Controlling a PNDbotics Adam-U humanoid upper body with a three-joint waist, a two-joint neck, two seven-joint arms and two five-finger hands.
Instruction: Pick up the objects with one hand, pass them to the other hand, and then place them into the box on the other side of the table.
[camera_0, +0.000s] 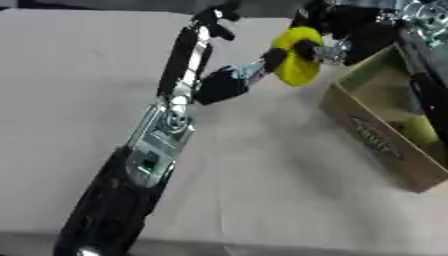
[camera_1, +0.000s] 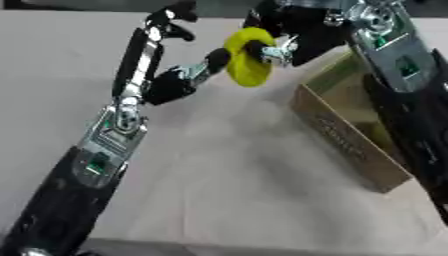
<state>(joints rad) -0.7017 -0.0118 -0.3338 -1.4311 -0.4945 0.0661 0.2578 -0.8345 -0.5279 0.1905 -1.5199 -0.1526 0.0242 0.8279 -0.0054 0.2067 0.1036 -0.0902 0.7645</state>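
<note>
Yellow object being passed between the two hands above the table, beside the box.

The left hand (camera_1: 188, 75) is reaching up from the left with its fingers spread and only its thumb at the near side of the yellow object (camera_1: 248, 55), while the right hand (camera_1: 284, 37) is coming in from the upper right and closing its fingers on the far side. Only the right hand is gripping it, so this looks like the end of the handover, with the left hand letting go. The object is hanging in the air, clear of the table (camera_1: 245, 175), just beside the near left corner of the cardboard box (camera_1: 337, 137). Passing it there probably leaves the right hand only a short move to drop it in.
</note>
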